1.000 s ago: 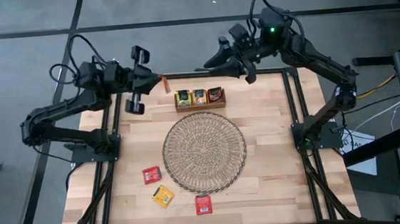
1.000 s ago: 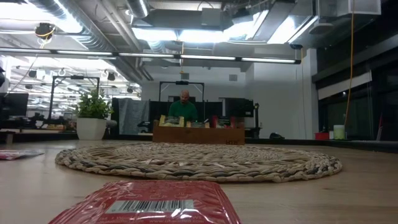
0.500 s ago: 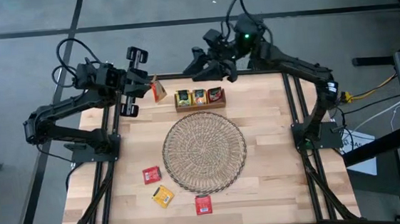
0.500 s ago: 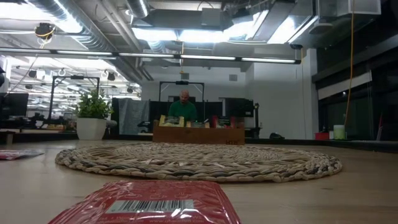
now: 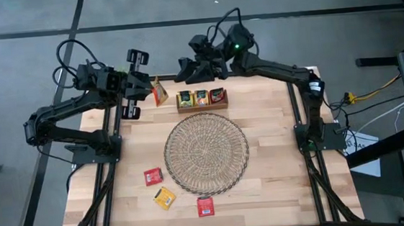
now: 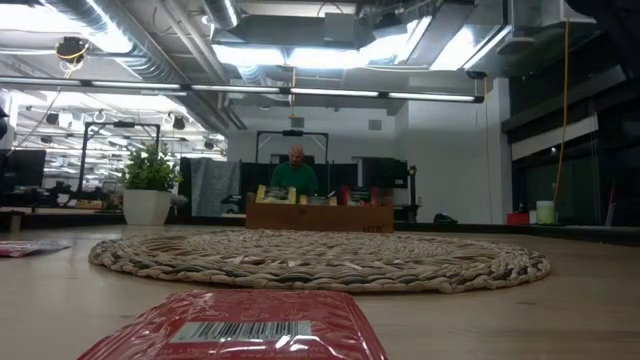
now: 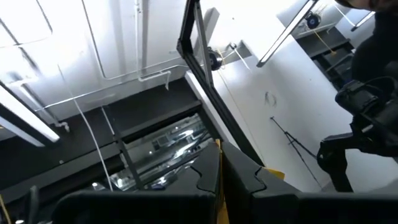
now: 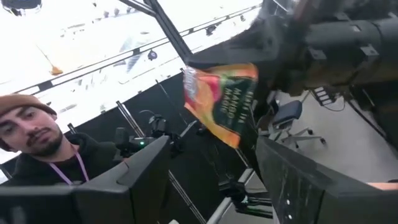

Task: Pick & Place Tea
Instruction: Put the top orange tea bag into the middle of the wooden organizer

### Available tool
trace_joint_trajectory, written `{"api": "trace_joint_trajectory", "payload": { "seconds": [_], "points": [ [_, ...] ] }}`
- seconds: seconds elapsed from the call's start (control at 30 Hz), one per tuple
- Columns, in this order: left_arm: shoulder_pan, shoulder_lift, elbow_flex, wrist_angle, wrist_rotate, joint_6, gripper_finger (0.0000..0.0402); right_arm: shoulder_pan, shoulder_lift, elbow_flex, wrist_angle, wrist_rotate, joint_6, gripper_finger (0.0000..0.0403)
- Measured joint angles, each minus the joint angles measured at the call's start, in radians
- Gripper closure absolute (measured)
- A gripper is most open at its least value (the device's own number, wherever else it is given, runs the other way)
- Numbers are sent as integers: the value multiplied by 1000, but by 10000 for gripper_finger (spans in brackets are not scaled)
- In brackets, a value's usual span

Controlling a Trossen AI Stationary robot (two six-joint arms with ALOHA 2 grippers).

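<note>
Left gripper [image 5: 151,90] is hovering over the far left edge of the table [image 5: 278,157], just left of the wooden box [image 5: 202,99]; its fingers are pinched together on an orange sachet [image 5: 160,93], which is standing on edge between them. In the left wrist view the sachet's thin yellow edge [image 7: 218,180] is showing in the slit between the two dark fingers.

Right gripper [image 5: 186,71] is hanging above the far edge, just behind the box, fingers spread wide and holding nothing. Its wrist camera is looking at the held sachet [image 8: 222,101] between the spread fingers, with a person [image 8: 37,140] beyond.

The box is sitting far of the wicker mat [image 5: 206,153] with sachets standing in its compartments. Three more are lying flat on the near left of the table: red [image 5: 153,176], yellow [image 5: 164,197], red [image 5: 205,206]
</note>
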Motion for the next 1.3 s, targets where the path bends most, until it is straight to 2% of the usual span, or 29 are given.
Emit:
{"api": "trace_joint_trajectory", "payload": {
  "seconds": [0.37,1.07,1.17,1.3],
  "points": [
    [2,6,0,-4,12,40,398,16,44,0,5,4,46,163],
    [5,85,1,41,18,2,398,43,47,0,33,10,49,165],
    [5,85,1,41,18,1,398,44,47,0,42,2,49,189],
    [5,85,1,42,17,-11,398,47,47,0,57,-5,47,267]
  ]
}}
